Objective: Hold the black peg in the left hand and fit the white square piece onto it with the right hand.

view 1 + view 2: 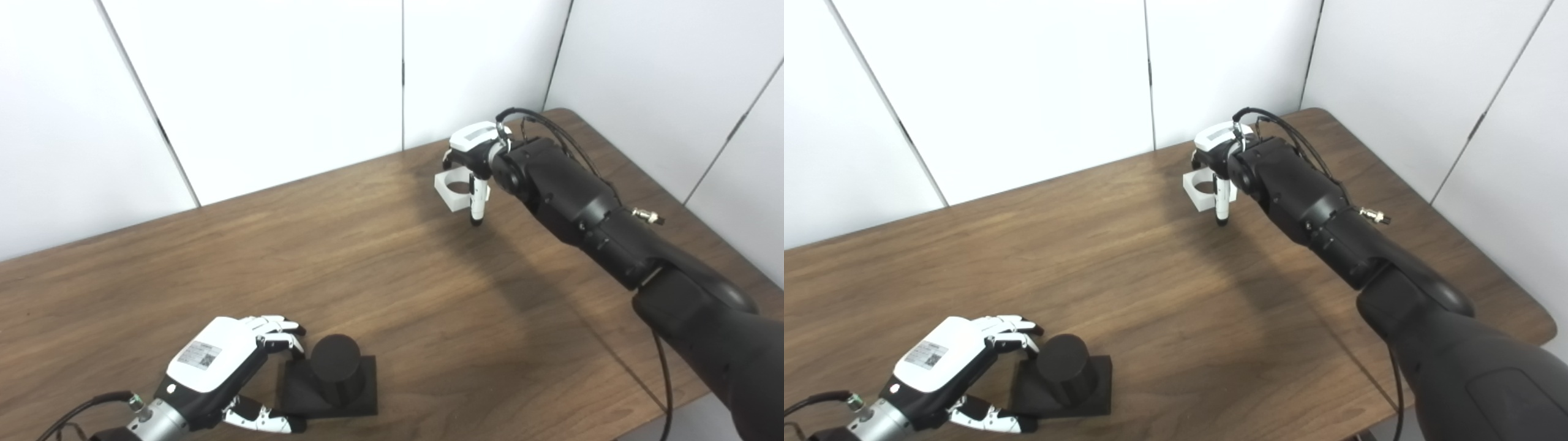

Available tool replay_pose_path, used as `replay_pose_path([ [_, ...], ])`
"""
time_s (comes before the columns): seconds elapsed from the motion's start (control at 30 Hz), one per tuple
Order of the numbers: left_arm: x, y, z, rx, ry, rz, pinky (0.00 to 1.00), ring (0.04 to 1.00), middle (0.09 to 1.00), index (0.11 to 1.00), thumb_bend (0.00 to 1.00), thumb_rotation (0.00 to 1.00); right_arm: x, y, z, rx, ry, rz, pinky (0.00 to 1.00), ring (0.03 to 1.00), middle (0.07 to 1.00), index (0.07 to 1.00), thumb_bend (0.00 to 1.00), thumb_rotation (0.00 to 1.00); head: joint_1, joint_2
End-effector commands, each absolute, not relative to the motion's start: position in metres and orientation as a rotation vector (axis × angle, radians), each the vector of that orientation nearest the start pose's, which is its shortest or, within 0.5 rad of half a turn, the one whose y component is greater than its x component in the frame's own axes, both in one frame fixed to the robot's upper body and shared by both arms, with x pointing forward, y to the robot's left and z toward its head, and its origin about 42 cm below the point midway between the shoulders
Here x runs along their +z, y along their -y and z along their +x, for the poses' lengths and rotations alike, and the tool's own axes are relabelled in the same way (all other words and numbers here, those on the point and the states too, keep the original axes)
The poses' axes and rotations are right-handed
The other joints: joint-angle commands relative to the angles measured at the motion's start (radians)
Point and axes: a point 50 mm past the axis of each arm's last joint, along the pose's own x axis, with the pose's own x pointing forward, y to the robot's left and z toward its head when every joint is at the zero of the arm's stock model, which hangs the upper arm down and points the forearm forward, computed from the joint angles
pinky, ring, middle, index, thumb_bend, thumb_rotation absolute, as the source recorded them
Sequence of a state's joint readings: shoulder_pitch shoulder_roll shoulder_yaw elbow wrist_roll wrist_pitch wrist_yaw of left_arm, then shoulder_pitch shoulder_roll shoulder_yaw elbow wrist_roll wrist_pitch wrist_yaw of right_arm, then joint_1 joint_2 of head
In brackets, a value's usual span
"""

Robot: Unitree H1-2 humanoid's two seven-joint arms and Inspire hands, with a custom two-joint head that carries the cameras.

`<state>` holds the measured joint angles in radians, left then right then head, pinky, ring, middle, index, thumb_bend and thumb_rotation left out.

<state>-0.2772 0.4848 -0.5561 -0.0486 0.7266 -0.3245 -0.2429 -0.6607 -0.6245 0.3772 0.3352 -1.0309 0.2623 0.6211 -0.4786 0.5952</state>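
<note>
The black peg (335, 361) is a short round post standing upright on a square black base (361, 392) near the table's front left. My left hand (220, 367) is right beside it on its left. Its fingers (278, 331) curl over the base's far left corner and the thumb (269, 421) lies at the near left corner, spread and not closed on the peg. The white square piece (450, 191), with a round hole, is at the far side of the table. My right hand (474, 153) is over it with fingers spread around it, not closed on its sides. The piece is on the table.
The brown wooden table (429, 306) ends at white wall panels behind and to the right. The right forearm (576, 202) stretches across the table's right half, with cables along it.
</note>
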Motion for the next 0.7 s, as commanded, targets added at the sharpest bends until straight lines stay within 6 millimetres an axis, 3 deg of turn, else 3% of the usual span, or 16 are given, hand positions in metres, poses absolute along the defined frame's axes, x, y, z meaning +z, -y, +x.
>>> replay_pose_path([
  [0.0,0.123,-0.208,0.296,-1.011,0.409,1.354,0.74,0.833,0.811,0.489,0.52,0.06,0.263,0.345,0.472,0.217,-0.313,-1.718,0.96,0.969,0.949,0.805,0.86,0.18,0.005,0.003],
  [0.2,0.126,-0.206,0.295,-1.013,0.397,1.365,0.74,0.837,0.806,0.49,0.52,0.06,0.25,0.359,0.469,0.216,-0.282,-1.703,0.95,0.929,0.906,0.749,0.81,0.14,0.007,0.009],
  [0.43,0.128,-0.207,0.294,-1.005,0.398,1.352,0.74,0.833,0.809,0.489,0.52,0.06,0.243,0.368,0.464,0.194,-0.227,-1.716,0.98,0.886,0.846,0.614,0.76,0.12,0.007,0.015],
  [0.47,0.128,-0.208,0.294,-1.005,0.399,1.35,0.74,0.832,0.809,0.489,0.52,0.06,0.243,0.368,0.463,0.189,-0.223,-1.712,0.99,0.886,0.843,0.555,0.64,0.13,0.007,0.015],
  [0.53,0.129,-0.208,0.294,-1.004,0.4,1.35,0.74,0.831,0.809,0.489,0.52,0.06,0.244,0.369,0.463,0.177,-0.204,-1.71,1.0,0.88,0.831,0.504,0.55,0.14,0.007,0.016],
  [0.67,0.13,-0.208,0.295,-1.002,0.398,1.35,0.73,0.83,0.812,0.489,0.52,0.06,0.246,0.371,0.462,0.156,-0.173,-1.7,0.98,0.858,0.795,0.485,0.52,0.13,0.007,0.016],
])
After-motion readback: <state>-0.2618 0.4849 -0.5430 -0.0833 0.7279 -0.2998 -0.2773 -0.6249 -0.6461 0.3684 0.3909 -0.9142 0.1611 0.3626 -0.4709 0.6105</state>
